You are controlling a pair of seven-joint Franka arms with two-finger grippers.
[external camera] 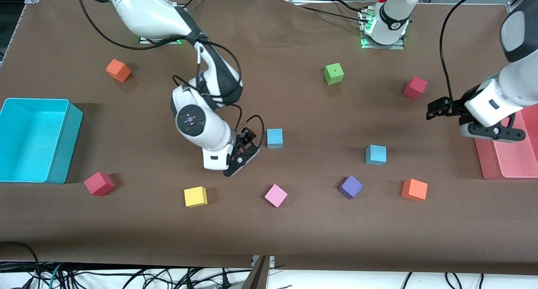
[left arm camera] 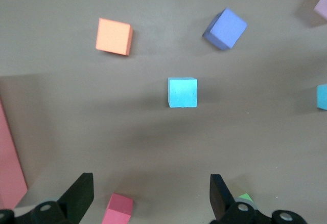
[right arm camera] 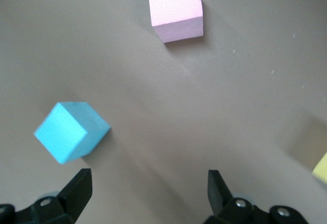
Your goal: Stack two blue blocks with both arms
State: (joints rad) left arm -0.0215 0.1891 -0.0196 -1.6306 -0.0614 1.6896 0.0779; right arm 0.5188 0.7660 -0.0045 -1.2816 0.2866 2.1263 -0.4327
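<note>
Right gripper (external camera: 248, 148) low over the middle of the bench, just beside the first blue block (external camera: 275, 138). Fingers spread wide, nothing between them; in the right wrist view the block (right arm camera: 71, 131) sits off one fingertip (right arm camera: 76, 191), not between the pair, turned corner-on to the gripper. A pink block (right arm camera: 174, 8) lies ahead of the fingers.

Second blue block (external camera: 375, 154) rests flat on the bench toward the left arm's end, well apart from the first and slightly nearer the front edge. Both are cubes, no long axis; in the front view each sits roughly square to the bench edges.

Left gripper (external camera: 437, 109) hangs high near the bench's edge at the left arm's end, beside a pink tray (external camera: 515, 156). Fingers wide apart, empty; the left wrist view shows the second blue block (left arm camera: 182, 92) well ahead of them, faces square to the view.

A purple block (external camera: 351, 186) and an orange block (external camera: 414, 190) lie nearer the front edge than the second blue block.
</note>
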